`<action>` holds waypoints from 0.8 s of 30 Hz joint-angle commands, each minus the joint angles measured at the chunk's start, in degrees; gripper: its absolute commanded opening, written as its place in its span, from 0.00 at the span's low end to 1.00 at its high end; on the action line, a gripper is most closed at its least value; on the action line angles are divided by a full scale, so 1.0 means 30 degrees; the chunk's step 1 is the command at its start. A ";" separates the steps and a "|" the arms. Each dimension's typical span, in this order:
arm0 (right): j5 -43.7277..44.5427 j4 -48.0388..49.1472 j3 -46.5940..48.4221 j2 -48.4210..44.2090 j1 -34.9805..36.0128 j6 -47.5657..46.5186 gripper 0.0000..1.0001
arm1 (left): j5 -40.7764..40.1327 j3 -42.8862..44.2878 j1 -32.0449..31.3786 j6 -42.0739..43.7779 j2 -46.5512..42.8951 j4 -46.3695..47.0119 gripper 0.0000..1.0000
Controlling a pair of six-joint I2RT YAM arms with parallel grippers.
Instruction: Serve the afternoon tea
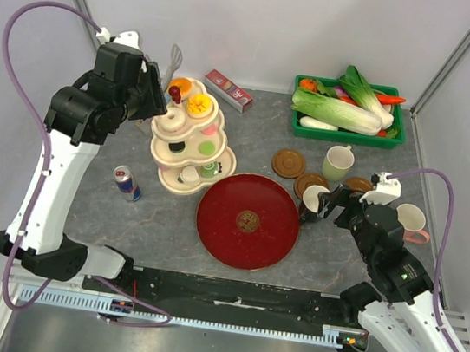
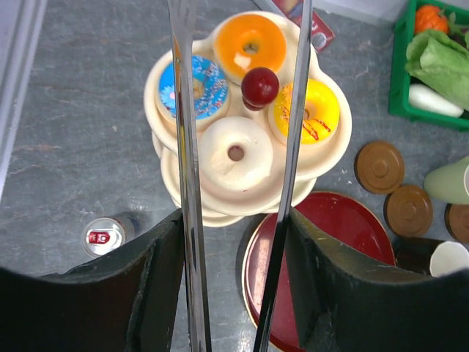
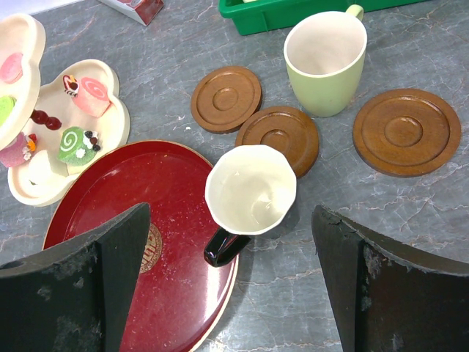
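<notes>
My left gripper (image 2: pixel 233 220) is part open, holding metal tongs (image 2: pixel 187 169), whose two arms press against the jaws' inner faces. It hovers by the cream tiered stand (image 1: pixel 189 139). In the left wrist view the tong arms straddle a white donut (image 2: pixel 236 152) on the top tier, beside blue (image 2: pixel 194 86), orange (image 2: pixel 250 45) and yellow (image 2: pixel 308 111) donuts. My right gripper (image 3: pixel 231 213) is open above a black mug with a white inside (image 3: pixel 250 189), at the red tray's edge (image 3: pixel 110 213). A pale green mug (image 3: pixel 326 55) and three brown coasters (image 3: pixel 226 98) stand behind it.
A drink can (image 1: pixel 126 182) stands left of the red tray (image 1: pixel 248 222). A green crate of vegetables (image 1: pixel 349 113) sits at the back right, with a red box (image 1: pixel 229 90) behind the stand. Another mug (image 1: pixel 412 221) is by my right arm.
</notes>
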 commanded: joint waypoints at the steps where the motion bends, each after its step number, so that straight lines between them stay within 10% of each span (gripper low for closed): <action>1: 0.0112 0.0518 0.0027 0.0092 0.0015 0.0093 0.98 | -0.1475 0.1193 0.0143 -0.0019 -0.0410 -0.0190 0.60; 24: 0.0668 0.0430 0.0056 -0.0142 0.0014 0.0151 0.98 | 0.6640 0.4563 -0.0936 0.0010 0.0995 0.3354 0.59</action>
